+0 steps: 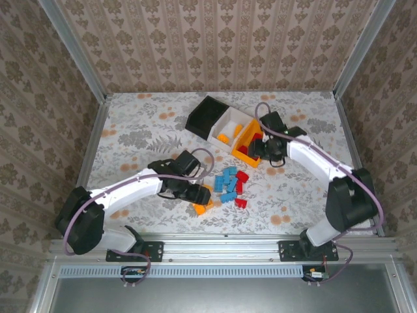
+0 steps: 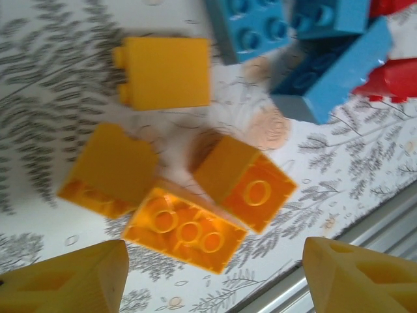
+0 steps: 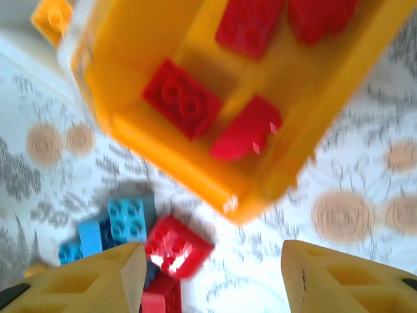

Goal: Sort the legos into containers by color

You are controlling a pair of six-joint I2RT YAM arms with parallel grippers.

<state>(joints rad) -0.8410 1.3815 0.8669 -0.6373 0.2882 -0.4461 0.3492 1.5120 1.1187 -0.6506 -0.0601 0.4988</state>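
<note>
Three bins stand in a row: black (image 1: 205,116), white (image 1: 229,122), orange-yellow (image 1: 245,132). Loose legos lie in front of them: blue (image 1: 226,181), red (image 1: 242,188), orange (image 1: 201,208). My left gripper (image 1: 194,193) hangs open just above the orange ones. In its wrist view the gripper (image 2: 215,280) has nothing between its fingers, and several orange bricks (image 2: 186,228) lie just beyond them. My right gripper (image 1: 257,151) is open over the near end of the orange-yellow bin (image 3: 163,156), which holds several red bricks (image 3: 182,98). The right gripper (image 3: 212,280) is empty.
The white bin holds orange bricks (image 1: 223,137). Blue bricks (image 2: 251,26) and a red one (image 2: 391,78) lie beyond the orange group. A red brick (image 3: 176,246) and a blue one (image 3: 127,218) lie near the right fingers. A metal rail (image 1: 221,244) edges the table's front.
</note>
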